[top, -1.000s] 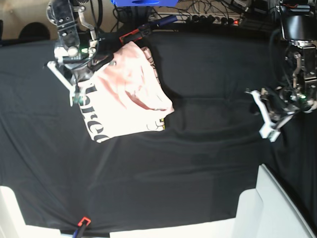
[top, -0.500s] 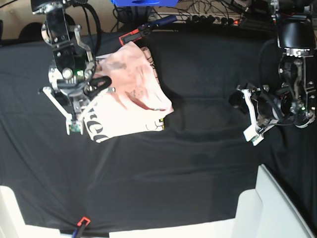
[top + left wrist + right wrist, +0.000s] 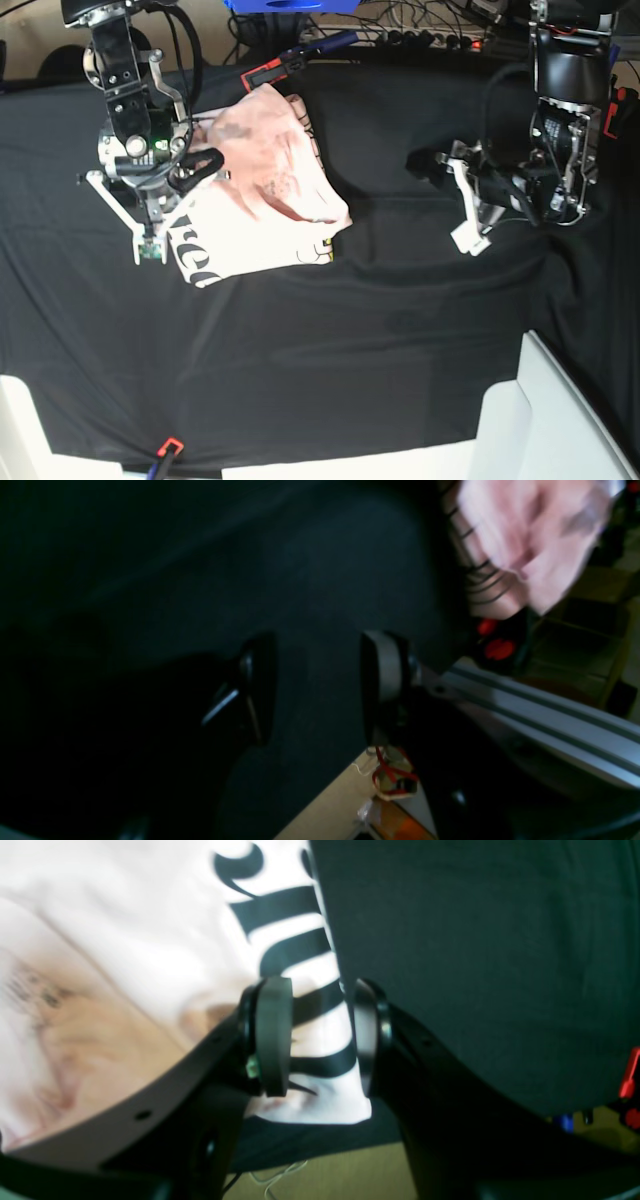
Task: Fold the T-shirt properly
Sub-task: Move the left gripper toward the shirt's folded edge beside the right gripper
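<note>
The T-shirt point(image 3: 260, 190) lies folded in a bundle on the black cloth point(image 3: 330, 330) that covers the desk. It is pink, with big black letters on the part nearest the right pincer point(image 3: 316, 1040). A bit of yellow and black picture peeks out at the shirt's lower corner.

The right pincer hangs over the lettered edge of the T-shirt. Its two pads point(image 3: 272, 1035) stand apart, and nothing is pinched between them.

The left pincer point(image 3: 317, 687) is well away from the T-shirt, over bare black cloth. Its pads are apart too, and it holds nothing. From its camera the shirt is pink with black lines along its edge.
</note>
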Motion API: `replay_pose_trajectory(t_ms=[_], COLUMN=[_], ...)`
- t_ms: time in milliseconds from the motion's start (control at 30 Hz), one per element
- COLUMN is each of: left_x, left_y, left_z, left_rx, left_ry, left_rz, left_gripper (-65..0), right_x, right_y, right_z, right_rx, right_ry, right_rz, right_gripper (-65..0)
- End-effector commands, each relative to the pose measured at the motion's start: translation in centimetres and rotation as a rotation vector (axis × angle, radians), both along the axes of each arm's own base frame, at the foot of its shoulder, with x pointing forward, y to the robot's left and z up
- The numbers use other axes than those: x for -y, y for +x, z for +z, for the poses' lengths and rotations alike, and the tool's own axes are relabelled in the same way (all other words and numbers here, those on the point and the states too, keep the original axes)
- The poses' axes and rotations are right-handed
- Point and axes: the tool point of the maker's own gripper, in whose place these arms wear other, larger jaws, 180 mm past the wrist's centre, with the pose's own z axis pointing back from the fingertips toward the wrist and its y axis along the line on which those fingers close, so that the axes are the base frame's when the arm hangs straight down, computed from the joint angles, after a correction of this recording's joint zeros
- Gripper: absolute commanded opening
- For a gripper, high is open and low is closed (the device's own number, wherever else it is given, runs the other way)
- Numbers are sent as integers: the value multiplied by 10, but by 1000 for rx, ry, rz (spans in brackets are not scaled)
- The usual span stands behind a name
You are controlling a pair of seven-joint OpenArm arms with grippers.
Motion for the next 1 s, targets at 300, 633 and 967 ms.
replay_pose_trajectory(t_ms=[300, 633, 967], left_x=[60, 114, 113], left_y=[10, 21, 20], left_z=[7, 19, 17], left_rx=[32, 52, 48], left_ry=[-135, -255, -249], left_rz=[-8, -8, -6], left_gripper=[-329, -324, -279], right_x=[1, 3, 3], right_y=[4, 1, -4], right_z=[5, -2, -15], right_rx=[27, 4, 20], right_ry=[-3, -11, -22], right_rz=[0, 0, 17], right_gripper=[-444, -444, -445])
